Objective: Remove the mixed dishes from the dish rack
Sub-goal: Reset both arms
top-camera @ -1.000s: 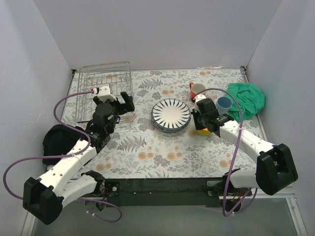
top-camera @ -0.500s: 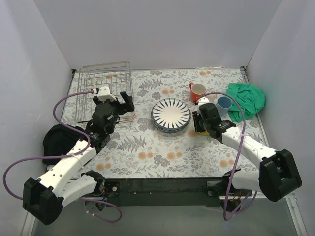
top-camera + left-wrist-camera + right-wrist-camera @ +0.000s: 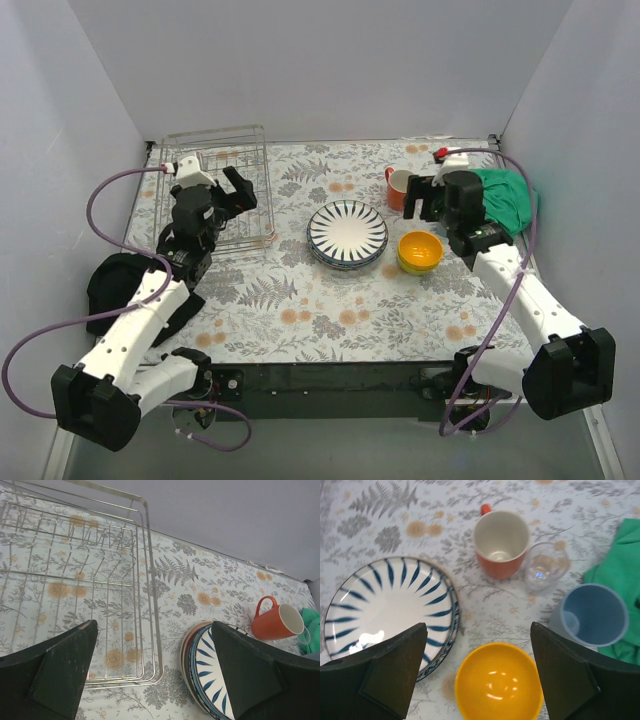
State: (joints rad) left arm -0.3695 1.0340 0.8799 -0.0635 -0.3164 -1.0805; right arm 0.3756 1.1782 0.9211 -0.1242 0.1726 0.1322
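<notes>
Place: robot test cell, lab-like, dressed as a kitchen counter.
Walls: plain pale panels [image 3: 330,70] on three sides, bare and windowless.
Rig: left arm [image 3: 130,335] and right arm [image 3: 510,285], white and black, bolted to a black base [image 3: 330,385] at the near edge; purple cables [image 3: 90,210] looping loose.
Table: floral cloth [image 3: 300,300] over the whole top.
Kitchen props: wire rack [image 3: 215,150], stacked plates [image 3: 347,232], mug [image 3: 400,187], bowl [image 3: 420,250], all on the cloth.
</notes>
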